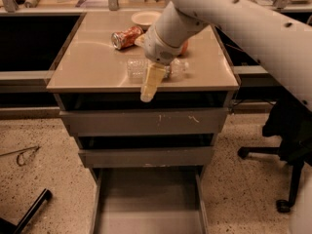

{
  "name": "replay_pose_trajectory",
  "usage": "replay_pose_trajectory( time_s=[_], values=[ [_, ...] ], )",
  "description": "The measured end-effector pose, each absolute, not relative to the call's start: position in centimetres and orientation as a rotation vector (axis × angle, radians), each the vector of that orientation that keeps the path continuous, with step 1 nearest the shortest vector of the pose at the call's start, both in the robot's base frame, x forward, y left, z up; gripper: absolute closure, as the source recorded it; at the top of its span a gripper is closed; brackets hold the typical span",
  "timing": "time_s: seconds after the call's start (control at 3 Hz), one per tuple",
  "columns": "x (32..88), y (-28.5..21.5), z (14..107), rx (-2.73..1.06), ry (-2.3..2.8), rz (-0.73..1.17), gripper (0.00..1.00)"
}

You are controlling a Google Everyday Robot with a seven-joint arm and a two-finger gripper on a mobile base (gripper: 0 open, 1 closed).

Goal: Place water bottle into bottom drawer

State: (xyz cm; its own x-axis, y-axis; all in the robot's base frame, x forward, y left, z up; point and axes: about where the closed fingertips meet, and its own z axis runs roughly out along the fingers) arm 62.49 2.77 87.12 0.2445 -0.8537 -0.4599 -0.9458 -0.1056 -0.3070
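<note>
The end effector [150, 86] hangs at the near edge of the cabinet surface [90, 65], crossing the middle of the water bottle [137, 68] lying there; it is fully open. The bottom drawer [148, 204] stands pulled out below
</note>
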Motion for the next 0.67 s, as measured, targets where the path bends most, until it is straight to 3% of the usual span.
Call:
replay_pose_trajectory(
  time_s=[0.33,0.67],
  values=[
    [66.47,6.01,85.78,-2.007,1.625,0.272,0.00],
    [66.46,6.01,85.77,-2.007,1.625,0.272,0.00]
  ],
)
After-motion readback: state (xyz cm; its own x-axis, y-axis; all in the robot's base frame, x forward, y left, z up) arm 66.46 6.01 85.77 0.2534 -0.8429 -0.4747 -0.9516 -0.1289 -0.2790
